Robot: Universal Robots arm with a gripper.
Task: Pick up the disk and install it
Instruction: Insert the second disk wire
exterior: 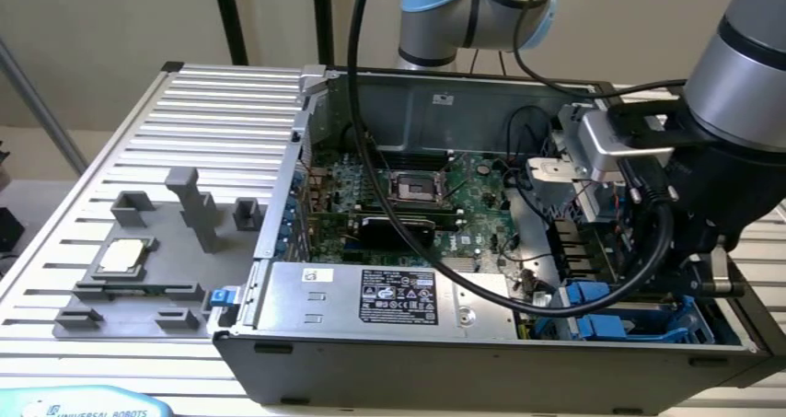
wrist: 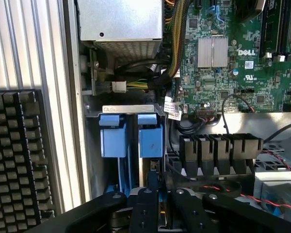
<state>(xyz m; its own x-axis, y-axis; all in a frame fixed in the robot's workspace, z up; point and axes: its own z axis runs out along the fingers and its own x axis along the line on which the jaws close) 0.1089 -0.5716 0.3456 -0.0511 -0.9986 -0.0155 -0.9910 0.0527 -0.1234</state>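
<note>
The disk (wrist: 151,141) stands on edge in the drive bay of the open computer case (exterior: 307,343), its bright blue carrier facing the wrist camera and a thin metal edge running down from it. A second blue carrier (wrist: 113,136) sits in the slot beside it. My gripper (wrist: 160,199) reaches down over the bay, its black fingers (wrist: 144,201) close together on either side of the disk's edge. In the exterior view the blue carriers (exterior: 608,311) show at the case's front right corner, under the arm's black wrist (exterior: 687,242).
A large grey box with a black-and-white label (exterior: 393,297) lies beside the bay. The green motherboard (exterior: 406,196) fills the case floor, crossed by thick black cables (exterior: 491,293). A row of black connectors (wrist: 218,153) flanks the bay. A small silver chip (exterior: 123,256) rests on a grey fixture outside.
</note>
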